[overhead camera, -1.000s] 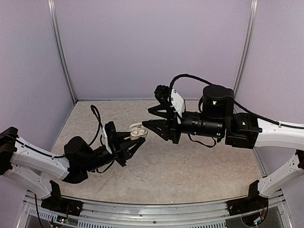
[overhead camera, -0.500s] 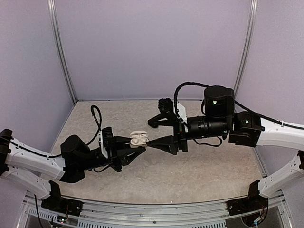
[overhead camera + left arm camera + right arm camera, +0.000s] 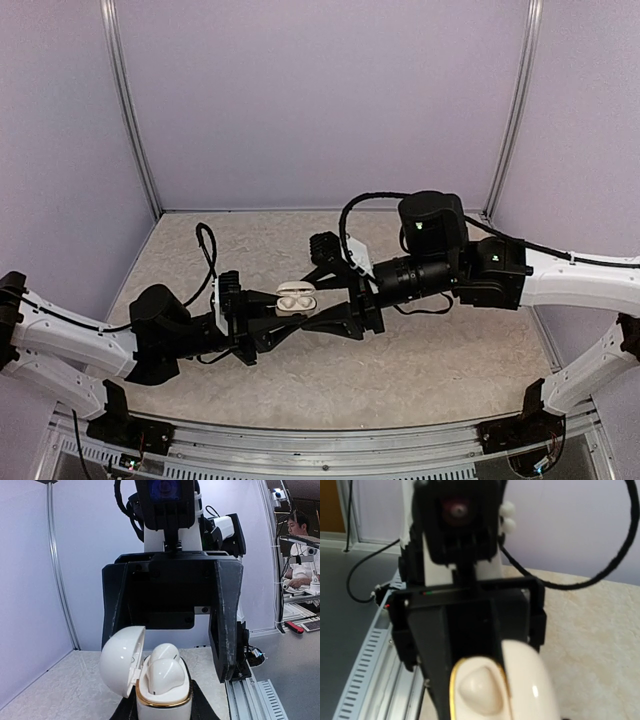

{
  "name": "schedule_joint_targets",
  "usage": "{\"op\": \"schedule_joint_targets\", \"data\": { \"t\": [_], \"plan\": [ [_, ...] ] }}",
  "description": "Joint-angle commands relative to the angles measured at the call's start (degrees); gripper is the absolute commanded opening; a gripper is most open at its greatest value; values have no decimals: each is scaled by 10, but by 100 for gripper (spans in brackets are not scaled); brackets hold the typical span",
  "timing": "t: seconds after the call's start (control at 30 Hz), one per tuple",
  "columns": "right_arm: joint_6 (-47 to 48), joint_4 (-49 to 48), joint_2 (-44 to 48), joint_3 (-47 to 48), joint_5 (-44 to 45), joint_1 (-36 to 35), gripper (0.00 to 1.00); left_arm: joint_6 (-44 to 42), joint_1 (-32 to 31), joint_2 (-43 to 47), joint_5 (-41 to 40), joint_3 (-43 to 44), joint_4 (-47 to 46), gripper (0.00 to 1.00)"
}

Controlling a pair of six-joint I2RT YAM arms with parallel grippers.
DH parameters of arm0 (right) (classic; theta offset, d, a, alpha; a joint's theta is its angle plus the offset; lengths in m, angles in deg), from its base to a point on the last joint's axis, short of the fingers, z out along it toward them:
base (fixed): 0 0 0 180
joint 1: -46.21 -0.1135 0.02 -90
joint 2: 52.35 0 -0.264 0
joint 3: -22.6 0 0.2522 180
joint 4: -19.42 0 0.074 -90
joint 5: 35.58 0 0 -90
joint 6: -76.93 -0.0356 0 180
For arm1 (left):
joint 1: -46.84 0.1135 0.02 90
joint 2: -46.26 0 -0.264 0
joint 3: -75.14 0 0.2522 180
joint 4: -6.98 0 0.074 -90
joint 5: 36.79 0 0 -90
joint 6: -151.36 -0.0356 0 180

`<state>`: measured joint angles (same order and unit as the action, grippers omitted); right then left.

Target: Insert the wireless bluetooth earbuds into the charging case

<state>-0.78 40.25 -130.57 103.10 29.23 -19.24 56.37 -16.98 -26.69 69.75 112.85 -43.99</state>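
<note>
A white charging case with a gold rim [image 3: 162, 700] is held up off the table, and my left gripper [image 3: 162, 709] is shut on its lower body. Its lid [image 3: 122, 660] stands open to the back. Two white earbuds [image 3: 165, 672] sit in its wells. In the top view the case [image 3: 295, 298] hangs mid-table between both arms. My right gripper [image 3: 312, 300] is open, one finger [image 3: 225, 625] on each side of the case without touching it. In the right wrist view the case [image 3: 470, 700] fills the bottom with one earbud [image 3: 479, 690] showing; my right fingers are out of that frame.
The beige speckled table [image 3: 400, 370] lies below both arms, with purple walls on three sides. An aluminium rail [image 3: 320, 452] runs along the near edge. Black cables [image 3: 205, 250] loop off both wrists. A person [image 3: 300, 525] sits outside the cell.
My right gripper has opened wider, moved toward the near edge and dropped, so its fingers now straddle the case. The left gripper moved the case slightly toward the near edge and has since held still.
</note>
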Motion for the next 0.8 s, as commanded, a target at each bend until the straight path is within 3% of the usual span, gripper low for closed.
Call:
{"op": "schedule_joint_targets", "data": {
  "t": [0.0,0.5,0.67,0.77],
  "plan": [
    [-6,4,1,18,-33,3,62,7,-4,4,3,5,-13,6],
    [-1,16,20,11,-70,2,57,19,5,4,-6,4,-20,6],
    [-16,-1,37,-3,-42,2,54,11,5,3,-4,8,-11,6],
    [-46,-21,43,-13,23,3,55,-4,2,4,-16,11,4,7]
  ]
}}
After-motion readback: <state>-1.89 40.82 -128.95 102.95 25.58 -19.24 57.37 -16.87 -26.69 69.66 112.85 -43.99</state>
